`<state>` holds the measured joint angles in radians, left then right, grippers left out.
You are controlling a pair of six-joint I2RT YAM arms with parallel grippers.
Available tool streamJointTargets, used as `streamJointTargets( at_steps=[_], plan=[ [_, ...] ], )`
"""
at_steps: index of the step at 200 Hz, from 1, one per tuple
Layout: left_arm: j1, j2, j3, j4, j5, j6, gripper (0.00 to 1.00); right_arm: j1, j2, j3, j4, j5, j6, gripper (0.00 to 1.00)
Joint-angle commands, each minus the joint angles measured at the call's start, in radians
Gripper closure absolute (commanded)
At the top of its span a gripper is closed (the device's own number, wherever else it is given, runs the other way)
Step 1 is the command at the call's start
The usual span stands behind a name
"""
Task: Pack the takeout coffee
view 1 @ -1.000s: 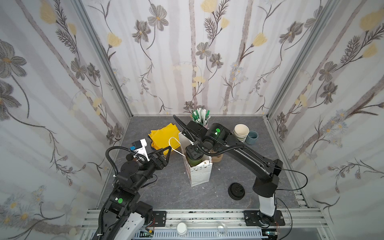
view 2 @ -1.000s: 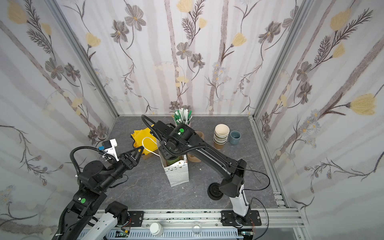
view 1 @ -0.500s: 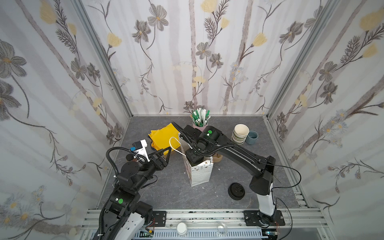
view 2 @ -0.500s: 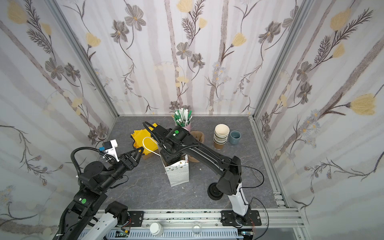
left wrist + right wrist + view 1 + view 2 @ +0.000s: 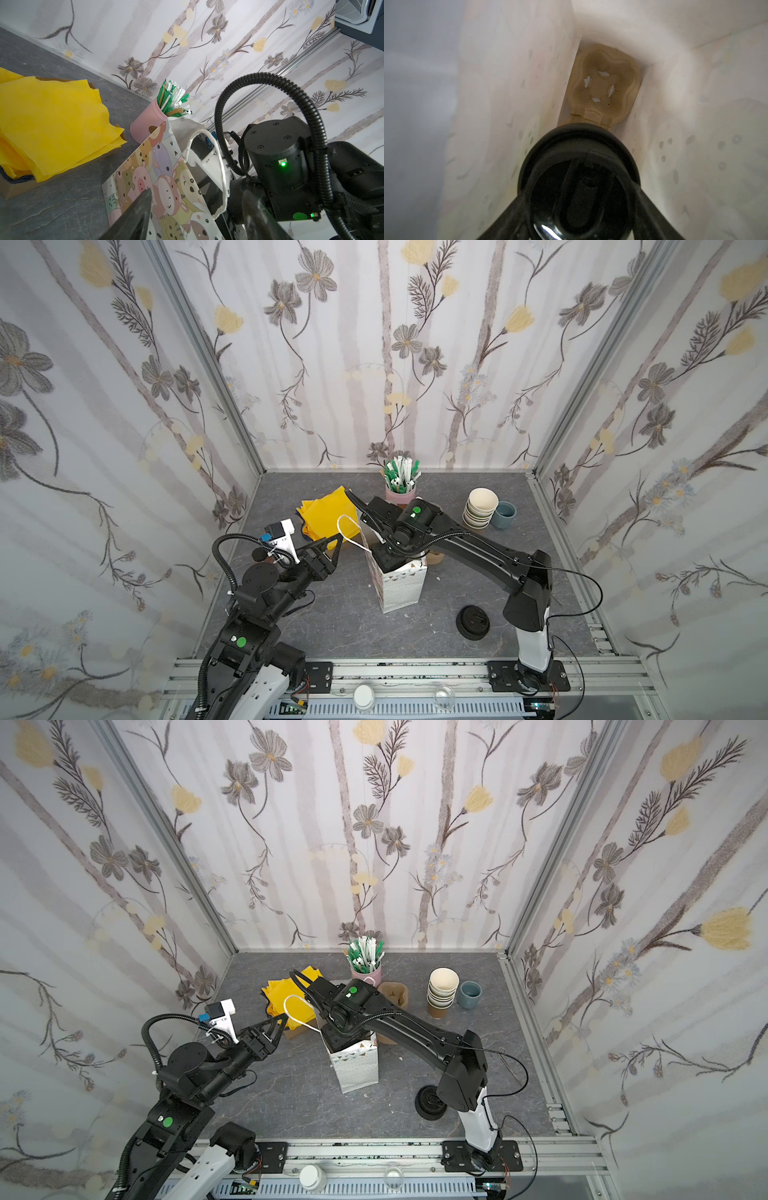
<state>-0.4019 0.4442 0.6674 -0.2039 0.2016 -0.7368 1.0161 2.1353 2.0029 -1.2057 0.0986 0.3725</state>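
The right gripper (image 5: 580,193) reaches down inside the upright white paper gift bag printed with cartoon animals (image 5: 401,585). Its two black fingers (image 5: 506,216) are clamped on either side of the takeout coffee (image 5: 579,149), a small cup of which only the round black plastic sip lid shows. Beyond the lid, a tan moulded-pulp cup carrier (image 5: 604,83) lies on the bag's floor. Whether the cup rests in it cannot be told. The left gripper (image 5: 197,197) hovers with its jaws apart, holding nothing, just beside the bag's white cord handle (image 5: 223,176). A pile of folded yellow sheets (image 5: 328,510) lies behind.
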Motion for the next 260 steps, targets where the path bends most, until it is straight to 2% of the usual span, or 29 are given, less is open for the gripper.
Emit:
streamJointTargets(
  at_steps=[1, 47, 78, 96, 260],
  plan=[
    [0.001, 0.002, -0.001, 0.043, 0.006, 0.006, 0.31, -0.001, -0.008, -0.013, 0.041, -0.025, -0.007, 0.41],
    [0.002, 0.007, 0.004, 0.047, 0.010, 0.005, 0.30, -0.001, -0.008, -0.035, 0.043, -0.036, -0.014, 0.41],
    [0.002, 0.011, 0.012, 0.062, 0.028, 0.007, 0.18, -0.001, -0.002, -0.041, 0.043, -0.037, -0.018, 0.41],
    [0.002, 0.019, 0.012, 0.073, 0.034, 0.003, 0.15, 0.000, 0.001, -0.048, 0.047, -0.042, -0.020, 0.41],
    [0.002, 0.056, 0.005, 0.130, 0.059, -0.012, 0.19, -0.001, -0.005, -0.151, 0.093, -0.065, -0.024, 0.41]
  ],
)
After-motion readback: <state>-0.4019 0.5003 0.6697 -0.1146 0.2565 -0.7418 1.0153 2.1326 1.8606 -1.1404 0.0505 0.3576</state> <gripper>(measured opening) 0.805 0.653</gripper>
